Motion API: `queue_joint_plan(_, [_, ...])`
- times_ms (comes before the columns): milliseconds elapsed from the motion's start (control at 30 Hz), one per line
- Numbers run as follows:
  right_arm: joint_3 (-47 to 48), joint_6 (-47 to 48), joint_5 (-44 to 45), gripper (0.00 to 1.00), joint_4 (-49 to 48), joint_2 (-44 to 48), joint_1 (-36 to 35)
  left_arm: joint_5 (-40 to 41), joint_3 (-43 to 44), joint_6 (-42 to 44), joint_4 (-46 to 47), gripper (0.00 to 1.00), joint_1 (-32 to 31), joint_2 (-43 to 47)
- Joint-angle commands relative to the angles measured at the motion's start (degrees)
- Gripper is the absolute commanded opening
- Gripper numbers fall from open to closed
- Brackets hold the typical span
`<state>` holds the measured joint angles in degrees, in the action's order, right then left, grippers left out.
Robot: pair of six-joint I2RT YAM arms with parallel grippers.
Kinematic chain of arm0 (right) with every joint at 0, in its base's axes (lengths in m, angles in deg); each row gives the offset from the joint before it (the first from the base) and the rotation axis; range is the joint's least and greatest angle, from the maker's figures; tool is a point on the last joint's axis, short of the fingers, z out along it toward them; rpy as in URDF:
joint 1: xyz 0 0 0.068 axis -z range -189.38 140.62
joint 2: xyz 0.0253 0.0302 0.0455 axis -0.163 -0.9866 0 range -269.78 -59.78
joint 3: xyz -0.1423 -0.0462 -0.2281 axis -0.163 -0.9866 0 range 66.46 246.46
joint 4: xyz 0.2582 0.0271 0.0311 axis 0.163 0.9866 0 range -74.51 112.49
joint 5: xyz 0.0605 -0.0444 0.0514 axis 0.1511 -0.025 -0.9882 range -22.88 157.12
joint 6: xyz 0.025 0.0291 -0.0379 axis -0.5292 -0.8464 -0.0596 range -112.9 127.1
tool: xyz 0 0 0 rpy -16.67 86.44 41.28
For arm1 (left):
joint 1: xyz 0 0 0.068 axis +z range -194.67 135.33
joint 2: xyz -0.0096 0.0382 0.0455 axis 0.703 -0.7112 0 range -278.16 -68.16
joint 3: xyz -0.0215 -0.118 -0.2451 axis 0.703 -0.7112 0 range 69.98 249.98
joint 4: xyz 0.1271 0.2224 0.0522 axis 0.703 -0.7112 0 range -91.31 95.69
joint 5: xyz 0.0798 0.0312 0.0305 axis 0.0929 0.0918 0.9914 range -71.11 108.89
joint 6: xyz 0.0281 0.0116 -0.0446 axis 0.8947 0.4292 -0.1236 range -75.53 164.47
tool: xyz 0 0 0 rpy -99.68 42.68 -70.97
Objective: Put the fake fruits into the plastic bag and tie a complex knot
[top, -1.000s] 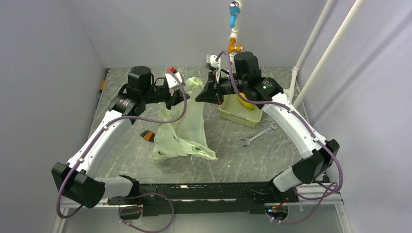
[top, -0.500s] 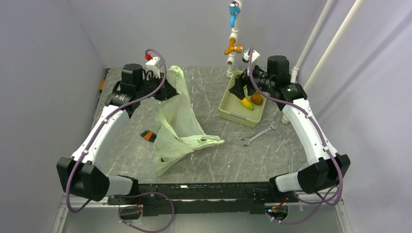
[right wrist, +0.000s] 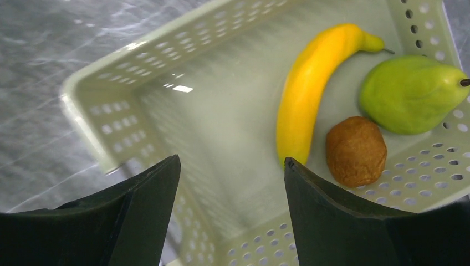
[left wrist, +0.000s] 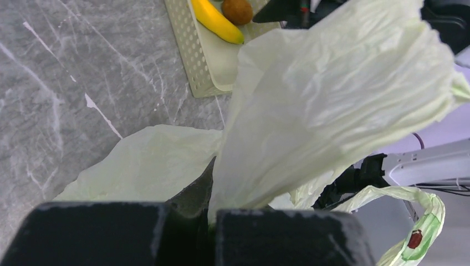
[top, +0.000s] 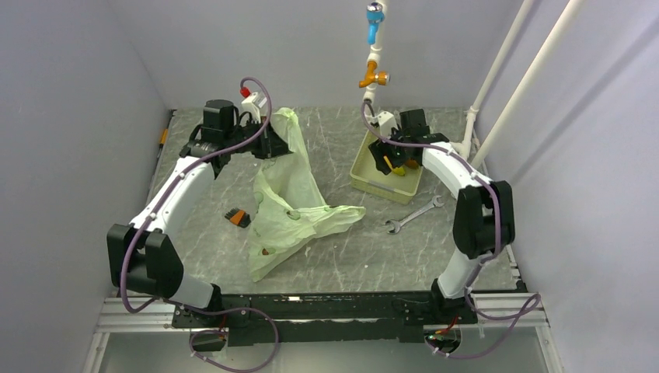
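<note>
The plastic bag, pale yellow-green and crinkly, hangs from my left gripper and trails down onto the table. In the left wrist view the left gripper is shut on the bag's film. The fake fruits lie in a pale green perforated tray: a yellow banana, a green pear and a brown kiwi. My right gripper hovers open over the tray's bare middle, nothing between its fingers, its right fingertip close to the banana's end. From above, the right gripper sits over the tray.
A steel wrench lies on the table just in front of the tray. A small orange-and-black block sits left of the bag. A white pipe with orange and blue fittings stands behind the tray. Side walls close in.
My right gripper swung from beside the bag's top to over the tray and opened. The left gripper pulled the bag's top back and left, and the bag's lower part spread rightward.
</note>
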<state>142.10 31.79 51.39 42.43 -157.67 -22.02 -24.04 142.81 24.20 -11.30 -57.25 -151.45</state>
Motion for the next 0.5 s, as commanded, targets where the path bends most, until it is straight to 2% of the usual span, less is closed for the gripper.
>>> queue_joint_plan(0, [6.28,1.57,2.68,0.73,-4.43,-4.87,2.17,-4.03,0.3,0.73,4.05,0.0,0.0,-0.95])
queue_joint_plan(333, [14.99,1.55,-4.13,0.74,-4.75,-17.87,5.75,-4.87,-2.22,-0.8,7.47,0.0,0.06,-2.56])
queue_joint_plan(467, [16.81,0.23,-6.44,0.69,-4.76,-22.15,5.82,-4.97,-0.45,-0.13,6.96,0.0,0.19,-4.05])
